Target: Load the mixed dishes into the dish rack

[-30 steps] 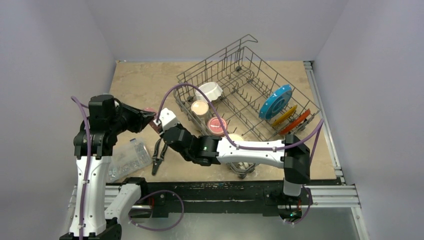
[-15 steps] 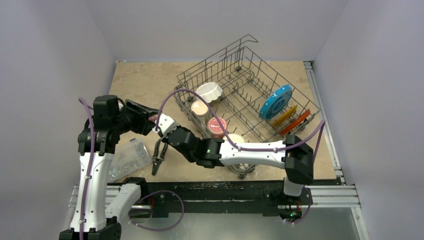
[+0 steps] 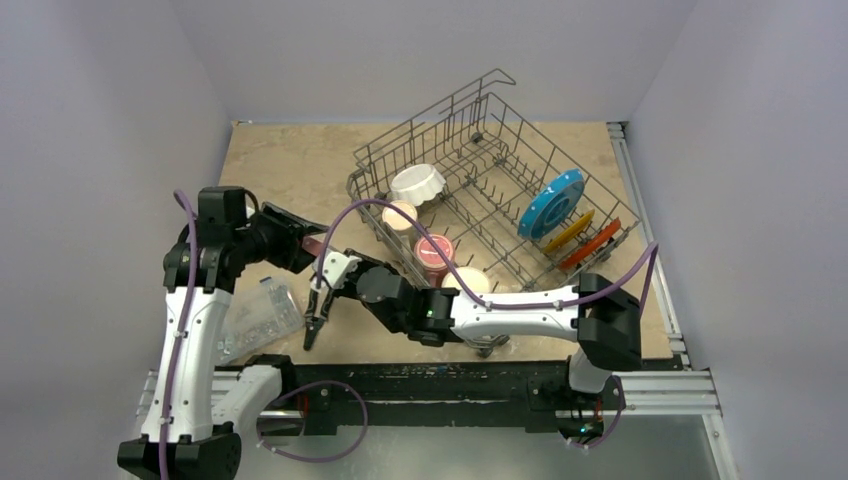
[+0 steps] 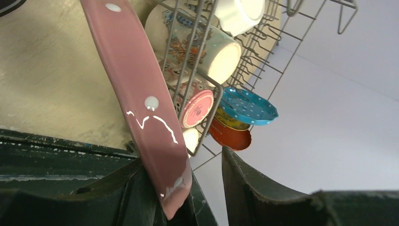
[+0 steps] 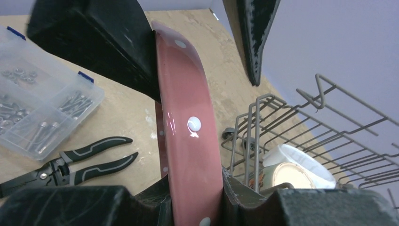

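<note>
While both arms meet just to the left of the dish rack [image 3: 422, 127], the pink plate [image 5: 188, 141] is held up between them, standing on its edge. It has little white dots on it. The right tool [image 5: 193, 188] is clamped on the plate's rim, with one finger pressed on each side. The left tool [image 3: 310, 240] is at the other side of the plate, and its fingers are apart. One finger touches the plate, and the other finger stands away from it with a gap. The plate is near the rack's left corner but not inside it. Below the plate, on the worktop [image 3: 290, 170], lie the black-handled pliers [image 3: 318, 310]. Just beside them, to the left, sits a clear box [image 3: 258, 315] full of small metal parts. Inside the rack, along the left side, is a row of dishes. The white fluted bowl [image 3: 418, 184] is farthest back. Next comes the cream mug [image 3: 400, 217], standing upside down, then the maroon mug [image 3: 434, 252], then the small beige cup [image 3: 472, 282] at the near end. On the right side of the rack, three plates stand on edge between the wires. The blue plate [image 3: 551, 203] with white dots is the farthest back. The yellow plate [image 3: 570, 232] is in the middle, and the red-orange plate [image 3: 592, 245] is the nearest.
</note>
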